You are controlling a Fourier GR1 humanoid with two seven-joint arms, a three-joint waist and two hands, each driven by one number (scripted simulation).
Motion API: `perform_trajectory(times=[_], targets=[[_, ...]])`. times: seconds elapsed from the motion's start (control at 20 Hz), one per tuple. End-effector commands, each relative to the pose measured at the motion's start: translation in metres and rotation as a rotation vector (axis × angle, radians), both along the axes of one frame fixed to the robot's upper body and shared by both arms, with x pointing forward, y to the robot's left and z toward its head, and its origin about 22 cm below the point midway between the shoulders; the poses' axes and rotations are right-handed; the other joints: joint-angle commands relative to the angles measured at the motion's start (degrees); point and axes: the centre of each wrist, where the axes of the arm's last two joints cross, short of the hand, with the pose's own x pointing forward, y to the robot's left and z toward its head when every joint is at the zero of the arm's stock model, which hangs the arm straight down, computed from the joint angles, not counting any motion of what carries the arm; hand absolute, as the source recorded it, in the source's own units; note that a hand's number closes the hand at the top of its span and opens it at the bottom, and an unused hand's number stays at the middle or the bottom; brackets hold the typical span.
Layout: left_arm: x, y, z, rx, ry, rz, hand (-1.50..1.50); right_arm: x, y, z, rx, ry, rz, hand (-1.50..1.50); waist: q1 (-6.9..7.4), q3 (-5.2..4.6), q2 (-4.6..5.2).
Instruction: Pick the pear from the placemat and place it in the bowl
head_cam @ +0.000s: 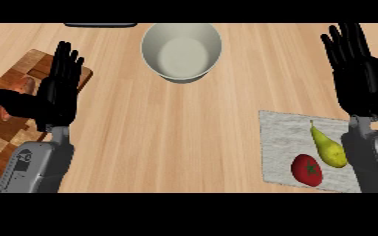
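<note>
A yellow-green pear [328,147] lies on a grey placemat [284,145] at the lower right, stem pointing away from me. A red tomato [307,170] sits just left of and below it on the same mat. A pale grey bowl [181,51] stands at the top centre with nothing in it. My right hand [356,70] is open with fingers up at the right edge, above the mat and apart from the pear. At the left, my left hand [59,87] is open too, fingers up.
A wooden cutting board [22,72] lies under and behind the left hand at the left edge. A dark object [100,25] shows at the counter's far edge. Bare wooden counter [184,130] stretches between bowl and placemat.
</note>
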Motion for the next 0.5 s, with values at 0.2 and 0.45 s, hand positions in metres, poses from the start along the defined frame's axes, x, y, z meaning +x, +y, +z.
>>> perform_trajectory(times=[0.2,0.45], targets=[[0.003,0.028,0.029,0.160,-0.099,-0.001,0.00,-0.018,0.080,-0.002,0.214,0.051,0.796,-1.50,2.83,1.23,0.87],[-0.020,0.052,0.028,0.148,-0.050,-0.013,0.00,-0.070,-0.014,-0.037,-0.132,0.004,0.534,-1.50,-0.88,0.97,0.58]])
